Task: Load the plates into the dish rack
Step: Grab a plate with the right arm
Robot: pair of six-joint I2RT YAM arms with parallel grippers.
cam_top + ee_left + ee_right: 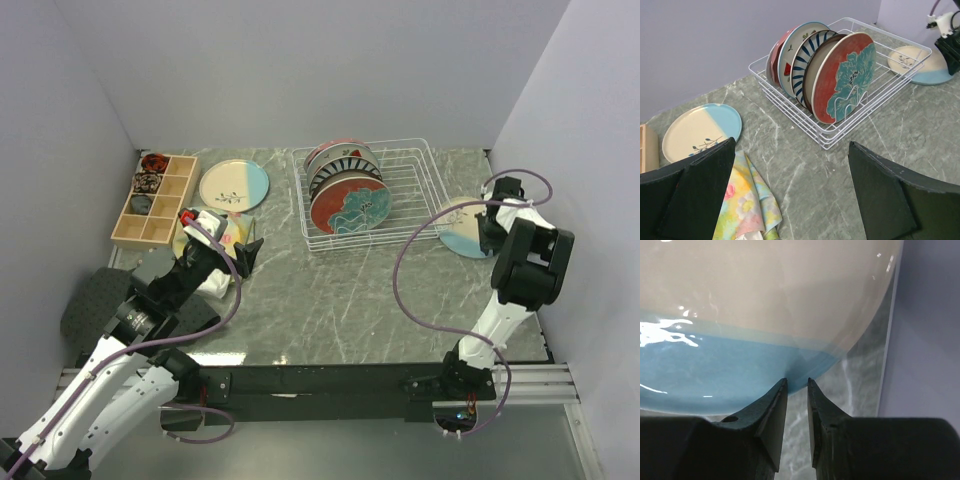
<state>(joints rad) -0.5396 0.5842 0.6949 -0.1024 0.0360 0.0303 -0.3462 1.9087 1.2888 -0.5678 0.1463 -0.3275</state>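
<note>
Rim pinch at cream-and-blue plate (740, 315)
Jaws of right gripper (796, 382) a sliver apart on its edge, hold unclear; likely slick, brittle glaze; left gripper (792, 145) jaws spread wide.

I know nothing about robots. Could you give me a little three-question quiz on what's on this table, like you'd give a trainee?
1. True or false: the left gripper has its fingers spread wide open.
2. Which plate stands at the end of the row in the dish rack nearest the arms? A) navy striped plate B) red floral plate C) brown plate
3. How many cream-and-blue plates lie on the table outside the rack?

Key: 1 true. 2 B. 3 two: one left of the rack, one right of it, by the right gripper.
</note>
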